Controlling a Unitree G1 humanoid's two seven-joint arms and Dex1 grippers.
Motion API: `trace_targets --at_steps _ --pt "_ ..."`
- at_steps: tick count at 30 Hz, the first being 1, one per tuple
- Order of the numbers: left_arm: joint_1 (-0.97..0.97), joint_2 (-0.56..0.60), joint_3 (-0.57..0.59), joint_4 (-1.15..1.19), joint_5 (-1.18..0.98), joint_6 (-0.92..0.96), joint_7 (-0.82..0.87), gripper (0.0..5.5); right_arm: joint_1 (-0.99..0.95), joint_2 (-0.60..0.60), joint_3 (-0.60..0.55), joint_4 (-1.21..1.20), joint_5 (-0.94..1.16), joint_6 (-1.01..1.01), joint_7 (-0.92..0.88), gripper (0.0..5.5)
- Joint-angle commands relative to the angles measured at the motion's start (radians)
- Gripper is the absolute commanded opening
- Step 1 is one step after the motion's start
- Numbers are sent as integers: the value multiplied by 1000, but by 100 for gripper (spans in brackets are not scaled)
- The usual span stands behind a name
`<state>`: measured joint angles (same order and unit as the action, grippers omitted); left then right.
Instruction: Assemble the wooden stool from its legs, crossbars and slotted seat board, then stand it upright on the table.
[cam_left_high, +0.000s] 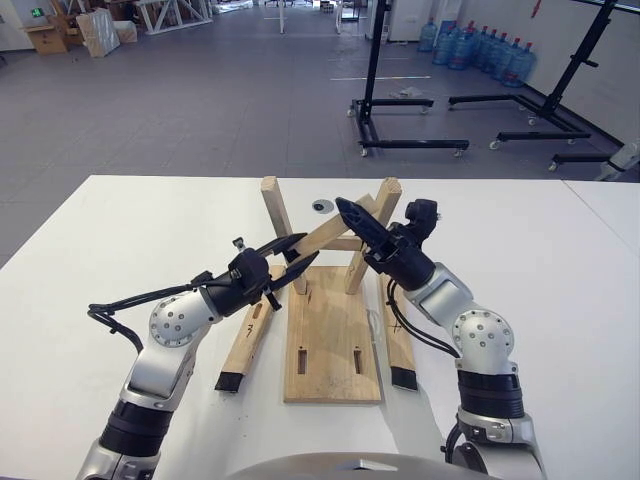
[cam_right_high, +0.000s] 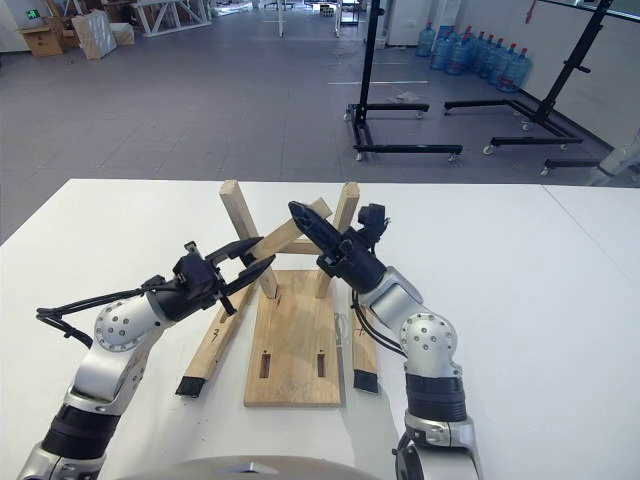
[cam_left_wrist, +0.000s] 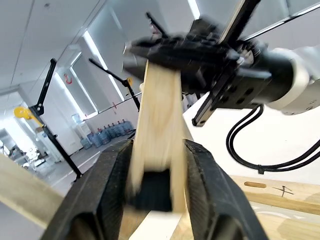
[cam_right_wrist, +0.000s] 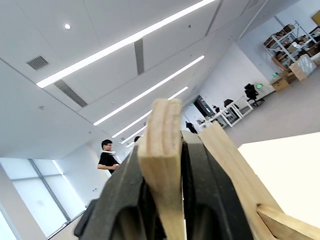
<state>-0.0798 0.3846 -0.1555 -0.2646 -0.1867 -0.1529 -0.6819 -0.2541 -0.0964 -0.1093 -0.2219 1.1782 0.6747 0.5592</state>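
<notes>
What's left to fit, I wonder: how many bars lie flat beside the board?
2: a left bar and a right bar, one along each side of the board. None seems hidden.

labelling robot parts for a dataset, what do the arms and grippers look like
The left arm and right arm are silver, with rounded joint housings dotted with holes. The left gripper and right gripper are black, with two tapered fingers each. Black cables loop alongside.
</notes>
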Motion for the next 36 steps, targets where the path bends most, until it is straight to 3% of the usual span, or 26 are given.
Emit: trace_targets --at_steps 1,9,13,17,24,36 --pt "23 -11 3 4 13 49 42 211 8 -23 -58 -59 58 1 -8 38" --pt "104 -60 25 -42 1 60 141 322 105 -186 -248 -131 372 84 -102 38" --pt "158 -103 39 -90 -31 81 194 326 311 -334 -269 -159 443 208 -160 38" --pt "223 -135 62 -128 -34 81 253 326 424 -343 -261 -243 284 157 -391 38" --pt "234 -174 55 -121 31 69 332 326 486 -305 -128 -412 -120 22 -510 38" --pt "216 -187 47 -104 42 65 340 326 402 -209 -96 -323 -270 2 -614 38"
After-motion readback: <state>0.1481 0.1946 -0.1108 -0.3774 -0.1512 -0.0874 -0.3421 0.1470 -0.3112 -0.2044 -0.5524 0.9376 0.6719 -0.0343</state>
